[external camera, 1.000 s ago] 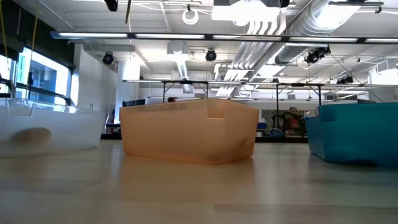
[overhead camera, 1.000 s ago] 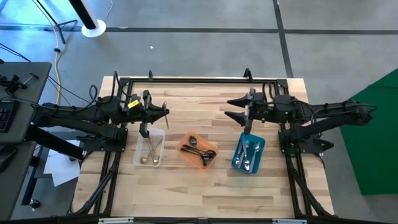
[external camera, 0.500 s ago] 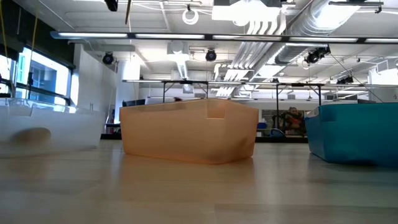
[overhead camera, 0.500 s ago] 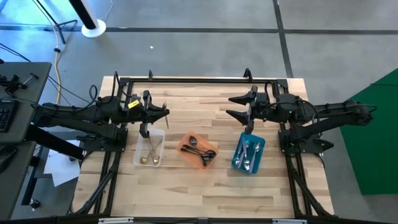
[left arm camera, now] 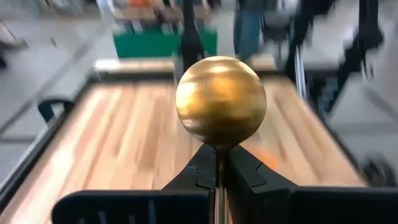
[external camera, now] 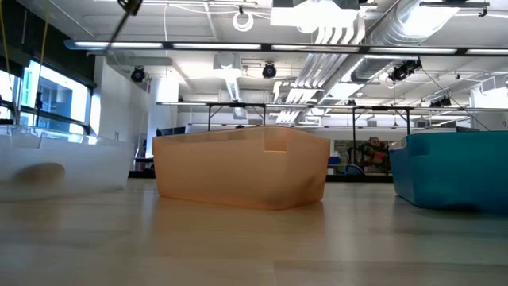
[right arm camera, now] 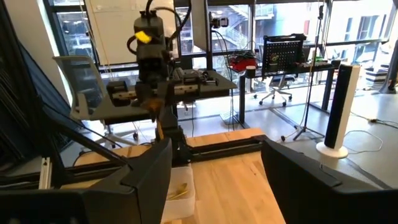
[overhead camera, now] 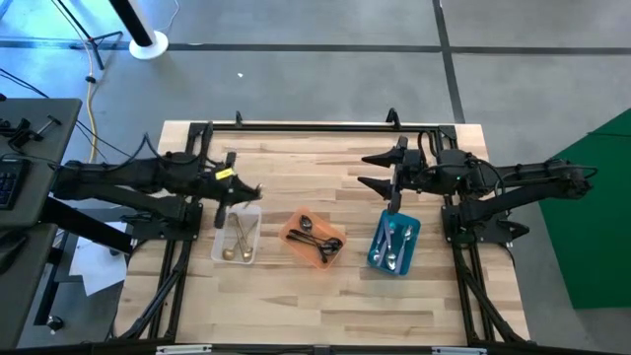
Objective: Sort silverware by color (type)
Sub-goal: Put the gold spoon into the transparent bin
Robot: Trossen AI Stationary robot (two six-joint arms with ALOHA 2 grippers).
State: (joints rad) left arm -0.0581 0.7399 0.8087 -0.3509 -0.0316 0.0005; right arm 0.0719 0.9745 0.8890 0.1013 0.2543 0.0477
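Observation:
My left gripper [overhead camera: 253, 190] hovers over the far end of the clear tray [overhead camera: 237, 240] and is shut on a gold spoon [left arm camera: 221, 101], whose round bowl faces the left wrist camera. Two gold spoons [overhead camera: 240, 237] lie in the clear tray. Dark spoons [overhead camera: 317, 240] lie in the orange tray [overhead camera: 296, 229], silver ones [overhead camera: 392, 247] in the blue tray [overhead camera: 408, 229]. My right gripper [overhead camera: 379, 170] hangs open above the table, beyond the blue tray's far end, and holds nothing. My left gripper pinches the gold spoon's handle just below the bowl [left arm camera: 219, 155] between its two fingers [left arm camera: 199, 177]. The fingers come from the table's left side, slanting a little downward. The spoon is lifted clear above the clear tray, its handle [external camera: 121, 17] slanting below the fingers.
The three trays stand in a row across the table's middle: clear [external camera: 63, 163], orange [external camera: 242, 168], blue [external camera: 452, 171]. A black frame [overhead camera: 315, 126] runs along the table's far edge. Bare wood [overhead camera: 325, 306] lies between the trays and the near edge.
My left gripper has tipped downward and rolled while staying over the clear tray's far end. The gold spoon has tilted with it: its handle stood upright and now slants. The gripper stays shut on it.

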